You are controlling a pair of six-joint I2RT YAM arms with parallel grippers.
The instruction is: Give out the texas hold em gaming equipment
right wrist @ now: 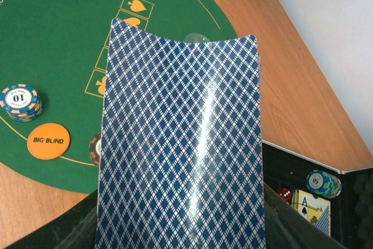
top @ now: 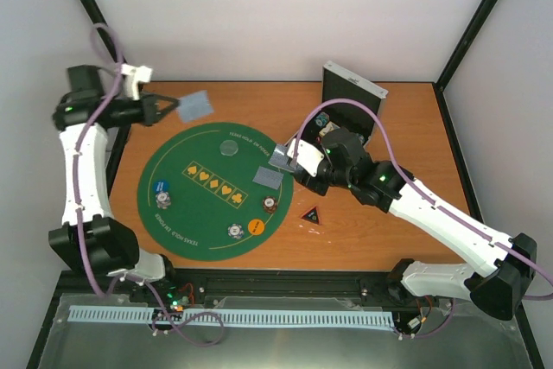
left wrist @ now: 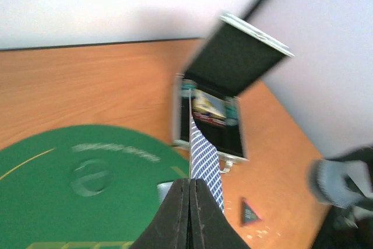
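Observation:
My left gripper (top: 166, 110) is shut on a grey-blue-backed playing card (top: 195, 105), held in the air over the table's far left. In the left wrist view the card (left wrist: 205, 158) stands edge-on between the closed jaws. My right gripper (top: 300, 163) is part open, holding another card (top: 284, 157) above the green mat's right rim; it fills the right wrist view (right wrist: 180, 144). A third card (top: 269, 178) lies on the mat. Also there are a clear disc (top: 229, 147), an orange disc (top: 256, 226), a blue disc (top: 161, 186), white chips (top: 234, 231) and a red chip (top: 270, 205). A black triangular marker (top: 310, 213) lies on the wood.
The open silver case (top: 350, 101) stands at the back right, its lid up. Inside are a card pack (right wrist: 312, 208), chips (right wrist: 323, 183) and a red die (right wrist: 285, 193). The round green mat (top: 186, 231) covers the table's left middle. Black frame posts stand at the corners.

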